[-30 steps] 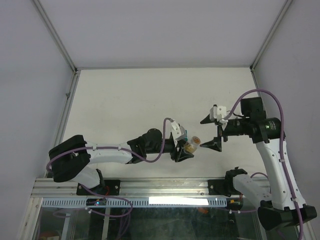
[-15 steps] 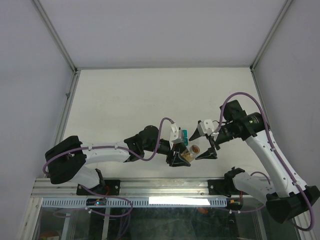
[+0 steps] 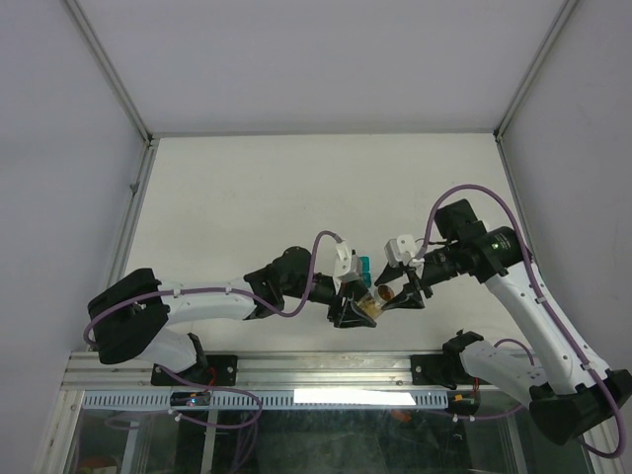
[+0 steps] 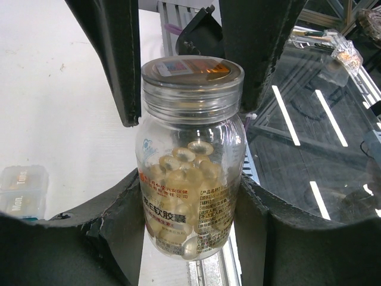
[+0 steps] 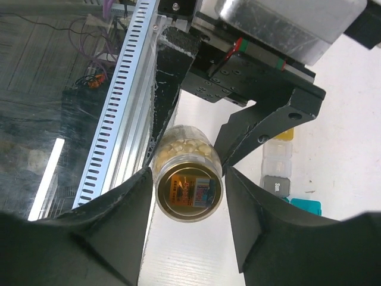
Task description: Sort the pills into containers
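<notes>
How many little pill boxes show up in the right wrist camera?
4, close together on the table: yellow box, clear box, grey box, teal box. Others may be hidden.

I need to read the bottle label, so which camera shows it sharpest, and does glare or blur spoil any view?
Left wrist view: pill bottle sharp, label print fairly clear; pill boxes at lower left blurred; light strips glare off the glass panel. Right wrist view: only the gold lid faces the camera, dully reflective. Top view: even light, pill bottle too small to read.
</notes>
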